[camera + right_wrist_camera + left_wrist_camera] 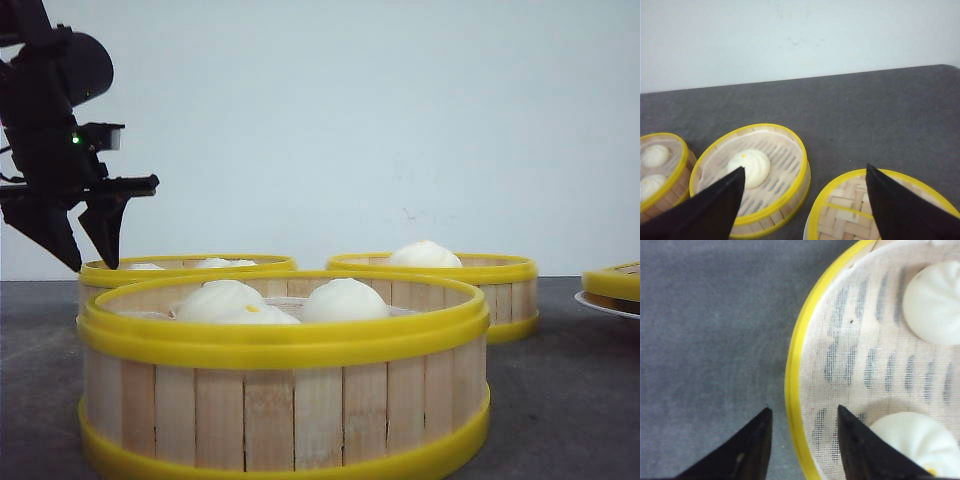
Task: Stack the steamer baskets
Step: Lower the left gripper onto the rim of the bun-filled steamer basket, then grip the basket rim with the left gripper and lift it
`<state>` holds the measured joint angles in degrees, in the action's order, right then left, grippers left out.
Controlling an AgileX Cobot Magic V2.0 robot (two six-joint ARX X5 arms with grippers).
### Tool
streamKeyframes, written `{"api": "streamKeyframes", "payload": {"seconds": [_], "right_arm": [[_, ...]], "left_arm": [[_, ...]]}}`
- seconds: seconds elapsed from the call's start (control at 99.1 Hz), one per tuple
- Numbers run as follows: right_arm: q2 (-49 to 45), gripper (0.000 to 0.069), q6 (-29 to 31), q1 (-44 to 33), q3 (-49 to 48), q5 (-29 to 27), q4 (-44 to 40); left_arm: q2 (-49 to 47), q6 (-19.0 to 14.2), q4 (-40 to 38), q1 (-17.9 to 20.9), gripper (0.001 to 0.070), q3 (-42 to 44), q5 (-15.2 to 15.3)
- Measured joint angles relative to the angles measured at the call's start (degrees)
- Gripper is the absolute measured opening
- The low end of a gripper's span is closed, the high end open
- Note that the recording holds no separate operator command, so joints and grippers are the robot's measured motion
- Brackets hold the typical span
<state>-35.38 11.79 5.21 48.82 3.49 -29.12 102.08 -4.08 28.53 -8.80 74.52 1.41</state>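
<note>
Nearest the front camera, a steamer basket [285, 375] with three white buns [345, 299] inside, pale upright slats between glossy yellow bands, standing on the grey desk [560, 400]. Behind it to the left, a second basket [185, 268], likewise holding buns, with the left gripper [85, 245] hanging just above its left rim, fingers apart and empty. From the left wrist view, one fingertip [752, 450] outside the yellow rim [795, 390] over bare desk, the other over the cloth liner [865, 365] inside, so straddling the wall and seemingly lined up to pinch it; not yet touching as far as can be told. Round basket, so no long axis to reckon with, only the curve of the rim running between the fingers. Left arm clearly the nearer to this one. Further back to the right, a third basket [440, 275] with a single bun [425, 254] topped by a small orange dot. At the far right edge, a fourth yellow-rimmed piece [615, 282] sitting on a white plate [605, 305], woven bamboo on top in the right wrist view, perhaps a lid rather than an open basket. Right gripper [802, 200] held high above that piece and the one-bun basket, spread wide, holding nothing, well apart from the left-hand baskets. Judged from the layout, nothing stacked so far
</note>
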Motion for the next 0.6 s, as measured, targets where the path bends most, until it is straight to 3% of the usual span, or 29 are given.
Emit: {"api": "streamKeyframes", "payload": {"seconds": [0.091, 0.192, 0.262, 0.595], "right_arm": [[-0.4, 0.0477, 0.0, 0.2, 0.0, 0.0, -0.1], [-0.8, 0.0477, 0.0, 0.4, 0.0, 0.0, -0.2], [-0.9, 0.0477, 0.0, 0.4, 0.0, 0.0, -0.2], [-1.4, 0.0477, 0.0, 0.5, 0.0, 0.0, -0.2]], "left_arm": [[0.8, 0.0, 0.0, 0.0, 0.0214, 0.0, 0.1], [1.0, 0.0, 0.3, 0.0, 0.0099, 0.0, 0.2], [1.0, -0.3, 0.3, 0.0, 0.0056, 0.0, 0.3], [1.0, -1.6, 1.3, 0.0, 0.0037, 0.3, 0.4]]}}
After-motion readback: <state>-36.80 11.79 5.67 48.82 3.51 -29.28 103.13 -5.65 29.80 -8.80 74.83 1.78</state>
